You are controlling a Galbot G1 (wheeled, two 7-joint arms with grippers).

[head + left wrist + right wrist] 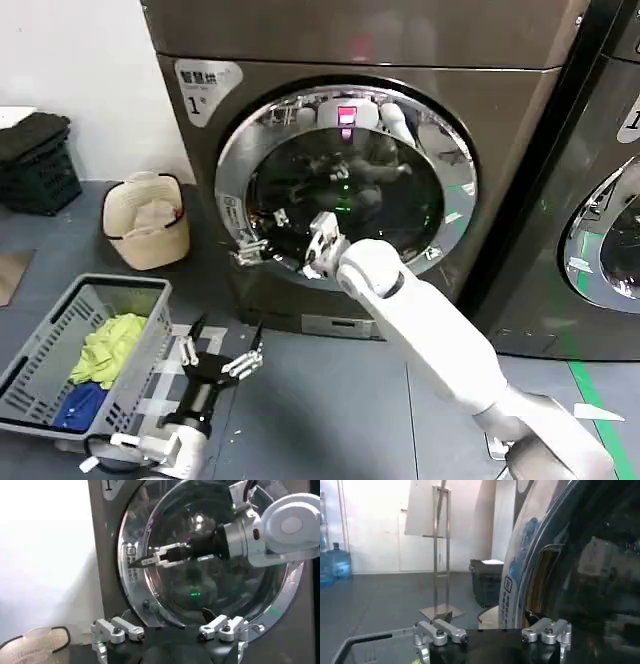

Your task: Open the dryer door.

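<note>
The dryer door (350, 190) is a big round door with a shiny chrome rim and dark glass, on the bronze-grey machine marked "1". My right arm reaches up from the lower right, and my right gripper (258, 238) is at the door's lower left rim. In the right wrist view this gripper (487, 620) is open, with the chrome rim's edge (512, 585) in line with its right-hand finger. From the left wrist view I see the right gripper (145, 560) side-on against the door (200, 592). My left gripper (222, 342) (165, 622) hangs open low over the floor, facing the door.
A grey basket (150, 330) with yellow-green and blue clothes stands at my lower left. A beige laundry basket (145, 220) sits left of the dryer, with a dark crate (35, 165) farther left. A darker neighbouring machine (600, 230) stands on the right.
</note>
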